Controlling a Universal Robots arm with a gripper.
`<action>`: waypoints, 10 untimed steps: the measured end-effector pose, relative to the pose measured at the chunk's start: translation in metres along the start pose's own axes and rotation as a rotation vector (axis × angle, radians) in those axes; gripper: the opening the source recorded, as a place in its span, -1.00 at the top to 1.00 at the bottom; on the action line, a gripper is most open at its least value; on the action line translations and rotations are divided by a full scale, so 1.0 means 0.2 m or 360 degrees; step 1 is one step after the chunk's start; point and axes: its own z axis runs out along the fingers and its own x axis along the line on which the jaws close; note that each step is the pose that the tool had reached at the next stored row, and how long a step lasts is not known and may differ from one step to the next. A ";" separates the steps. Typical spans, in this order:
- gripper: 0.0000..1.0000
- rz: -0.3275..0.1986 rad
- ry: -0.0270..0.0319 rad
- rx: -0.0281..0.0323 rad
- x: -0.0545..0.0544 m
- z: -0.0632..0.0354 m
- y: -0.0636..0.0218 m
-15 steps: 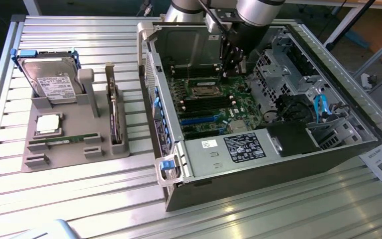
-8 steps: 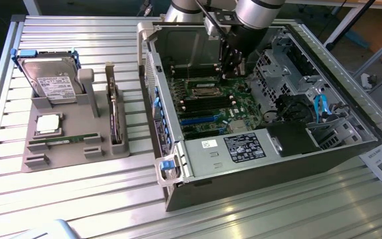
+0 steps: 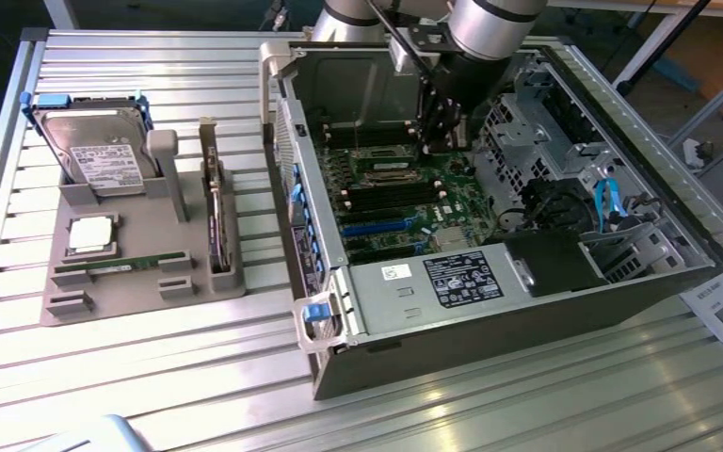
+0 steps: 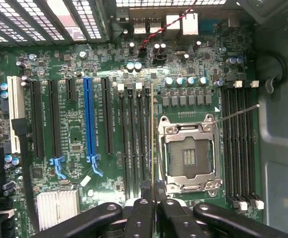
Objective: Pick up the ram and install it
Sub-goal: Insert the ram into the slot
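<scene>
Seemingly edge-on, the ram [image 4: 152,134] sits clenched in my claw [image 4: 153,191], jutting out over the memory slots [image 4: 134,139]. My claw hangs upper middle of the exterior view.

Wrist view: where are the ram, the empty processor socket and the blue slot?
ram [image 4: 152,134], wrist view, midway along its thin edge.
processor socket [image 4: 188,157], wrist view, on its open middle.
blue slot [image 4: 88,119], wrist view, midway along it.

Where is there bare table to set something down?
Bare slats of the table run along the exterior view's bottom edge, bordered by the grey tray and the case. The strip between those is narrow. Inside the case, around the hand gripping the ram, it is crowded.
</scene>
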 end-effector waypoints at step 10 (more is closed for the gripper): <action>0.76 -0.0001 -0.00047 -0.00003 0.05 -0.003 -0.003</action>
